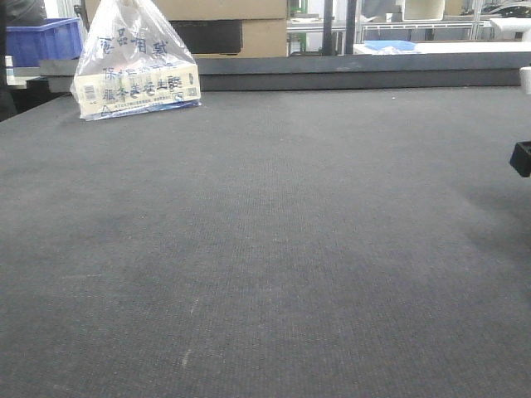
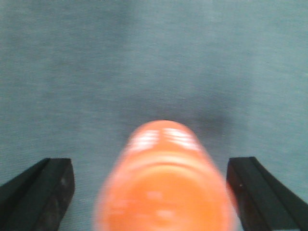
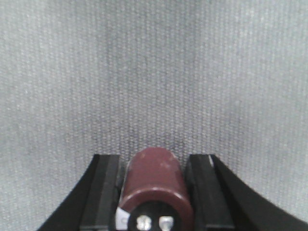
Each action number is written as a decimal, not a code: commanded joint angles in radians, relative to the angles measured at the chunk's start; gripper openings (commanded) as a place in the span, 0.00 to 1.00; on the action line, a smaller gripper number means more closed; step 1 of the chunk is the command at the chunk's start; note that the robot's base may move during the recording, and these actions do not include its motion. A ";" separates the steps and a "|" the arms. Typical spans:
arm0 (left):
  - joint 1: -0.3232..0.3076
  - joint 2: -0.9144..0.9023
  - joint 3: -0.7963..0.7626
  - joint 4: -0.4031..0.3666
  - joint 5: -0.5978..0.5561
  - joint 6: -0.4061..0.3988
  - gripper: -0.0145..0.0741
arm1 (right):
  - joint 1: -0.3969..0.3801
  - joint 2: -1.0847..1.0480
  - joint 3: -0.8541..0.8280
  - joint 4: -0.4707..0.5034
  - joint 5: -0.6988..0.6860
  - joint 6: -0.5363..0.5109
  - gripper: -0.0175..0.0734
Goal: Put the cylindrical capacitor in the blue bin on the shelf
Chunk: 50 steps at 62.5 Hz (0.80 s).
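Observation:
The cylindrical capacitor [image 3: 155, 179] is a maroon can with two metal terminals facing the camera. My right gripper [image 3: 153, 160] is shut on it, one black finger pressed to each side, just above the grey mat. In the front view only a black part of that gripper [image 1: 521, 157] shows at the right edge. My left gripper [image 2: 150, 163] is open, its fingers far apart. A blurred orange rounded object [image 2: 163, 192] sits between them, with a gap on its left side. A blue bin [image 1: 46, 40] stands at the back left; what it rests on is hidden. The shelf is out of view.
A dark mat covers the table [image 1: 265, 249]. A clear plastic bag holding a printed box [image 1: 137, 70] stands at the back left. A raised dark ledge [image 1: 332, 70] runs along the far edge, with cardboard boxes [image 1: 232, 25] behind it.

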 commanded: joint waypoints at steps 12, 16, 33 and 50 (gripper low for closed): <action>0.002 0.000 -0.004 -0.020 -0.028 0.018 0.60 | -0.004 0.000 -0.007 0.009 -0.017 -0.004 0.01; 0.002 0.002 -0.004 -0.020 -0.038 0.018 0.52 | -0.004 0.000 -0.007 0.010 -0.017 -0.004 0.01; 0.002 0.010 -0.004 -0.019 -0.031 0.018 0.04 | -0.004 -0.018 -0.007 0.011 -0.017 -0.004 0.01; 0.002 -0.058 -0.004 -0.022 -0.006 0.061 0.04 | -0.004 -0.185 -0.007 0.011 -0.050 0.000 0.01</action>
